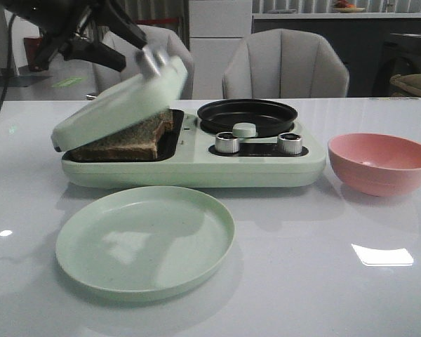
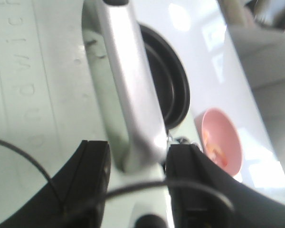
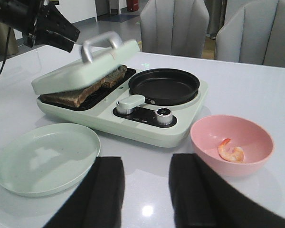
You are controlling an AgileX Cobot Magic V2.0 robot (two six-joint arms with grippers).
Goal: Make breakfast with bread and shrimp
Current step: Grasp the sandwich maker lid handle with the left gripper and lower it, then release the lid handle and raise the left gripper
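Toasted bread (image 1: 126,140) lies in the left bay of the pale green sandwich maker (image 1: 196,168), under its half-lowered lid (image 1: 119,102). My left gripper (image 2: 137,161) is open, its fingers just short of the lid's silver handle (image 2: 133,95). From the front, the left gripper (image 1: 133,53) hangs just left of that handle (image 1: 154,60). One shrimp (image 3: 232,151) sits in the pink bowl (image 3: 204,142). My right gripper (image 3: 147,180) is open over bare table, holding nothing.
An empty green plate (image 1: 146,242) lies in front of the sandwich maker. A black round pan (image 1: 247,116) sits in its right half, with two knobs (image 1: 226,143) below. Two grey chairs (image 1: 284,67) stand behind the table.
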